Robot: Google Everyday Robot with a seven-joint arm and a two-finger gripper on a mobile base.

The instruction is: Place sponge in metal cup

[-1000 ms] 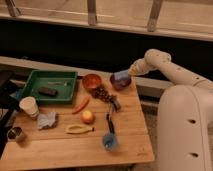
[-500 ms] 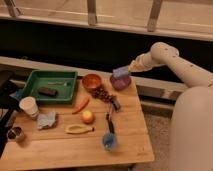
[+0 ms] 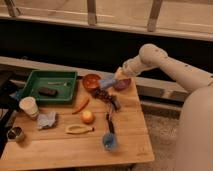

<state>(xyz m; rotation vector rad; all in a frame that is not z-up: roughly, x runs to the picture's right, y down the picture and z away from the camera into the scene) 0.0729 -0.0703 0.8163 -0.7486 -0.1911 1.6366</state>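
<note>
Gripper (image 3: 112, 81) clamps the sponge (image 3: 105, 83) just right of the orange bowl (image 3: 91, 81); metal cup (image 3: 16, 134) stands at near left.

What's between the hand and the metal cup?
Camera view: a carrot and a cloth lie between the metal cup and the hand, holding the sponge by the orange bowl.

A wooden table (image 3: 60, 148) stands on grey floor (image 3: 162, 131) before a dark wall (image 3: 65, 42).

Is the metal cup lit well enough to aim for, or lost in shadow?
Camera view: the metal cup sits at the dimmer left corner of the table, dark but distinguishable, no glare. Camera view: the pincer, above the far table edge, grips the sponge, pale and evenly lit.
</note>
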